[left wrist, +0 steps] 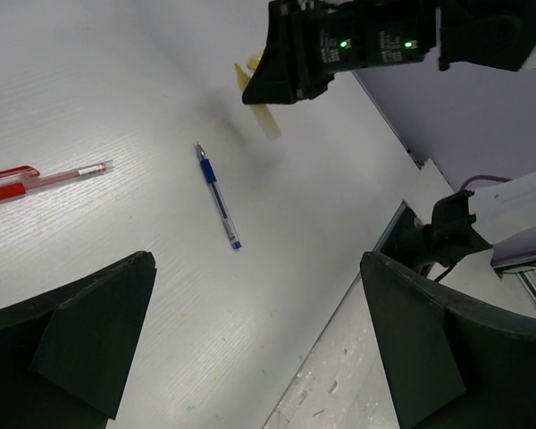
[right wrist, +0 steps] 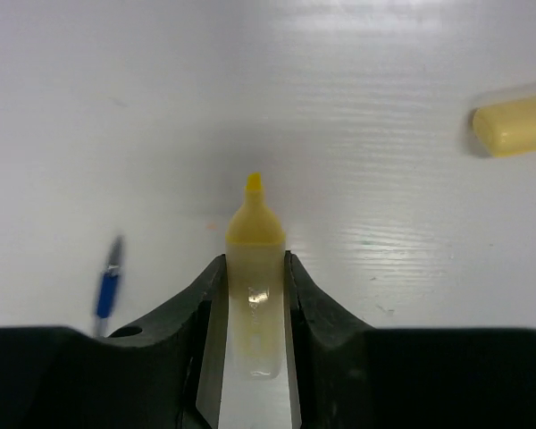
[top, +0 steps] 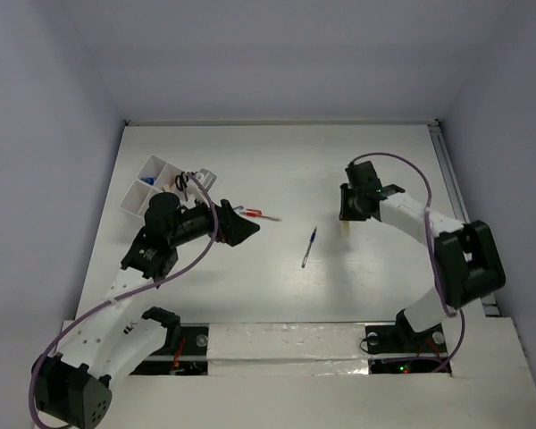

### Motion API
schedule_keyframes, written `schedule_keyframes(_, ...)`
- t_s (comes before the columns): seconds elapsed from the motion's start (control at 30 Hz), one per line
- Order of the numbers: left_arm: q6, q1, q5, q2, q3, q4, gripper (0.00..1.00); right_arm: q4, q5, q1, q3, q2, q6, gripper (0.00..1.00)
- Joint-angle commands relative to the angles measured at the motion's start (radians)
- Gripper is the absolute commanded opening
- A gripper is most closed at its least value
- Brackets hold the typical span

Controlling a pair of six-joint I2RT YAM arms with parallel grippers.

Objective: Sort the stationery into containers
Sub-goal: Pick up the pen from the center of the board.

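My right gripper (right wrist: 255, 261) is shut on a pale marker (right wrist: 254, 295) with a yellow tip, its jaws pressed against both sides of the barrel. From above, the right gripper (top: 349, 217) stands right of centre with the marker (top: 347, 229) under it. A blue pen (top: 310, 247) lies mid-table and a thin red pen (top: 259, 214) lies to its left. My left gripper (top: 239, 229) hangs open just below the red pen, holding nothing. The white divided organiser (top: 134, 202) stands at the far left, with black scissors (top: 187, 182) in it.
A short pale yellow piece (right wrist: 515, 126) lies on the table to the right of the held marker. The left wrist view shows the blue pen (left wrist: 219, 201), the red pen (left wrist: 36, 177) and the table's near edge (left wrist: 339, 313). Something blue (top: 148, 180) sits in one organiser compartment.
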Motion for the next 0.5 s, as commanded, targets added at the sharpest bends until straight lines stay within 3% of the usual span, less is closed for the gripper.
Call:
schedule_keyframes(0.0, -0.019, -0.003, 0.060, 0.008, -0.009, 0.082, 0.98, 0.153, -0.015, 0.076, 0.000, -0.192, 0.056, 0.01)
schedule_keyframes(0.13, -0.024, -0.003, 0.065, 0.033, -0.020, 0.082, 0.85, 0.353, -0.054, 0.194, -0.032, -0.338, 0.171, 0.01)
schedule_keyframes(0.23, -0.024, -0.003, 0.053, 0.042, -0.017, 0.082, 0.85, 0.482, -0.057, 0.297, -0.022, -0.349, 0.240, 0.00)
schedule_keyframes(0.47, -0.030, -0.003, 0.002, 0.011, -0.017, 0.091, 0.82, 0.572, 0.012, 0.463, 0.067, -0.265, 0.265, 0.00)
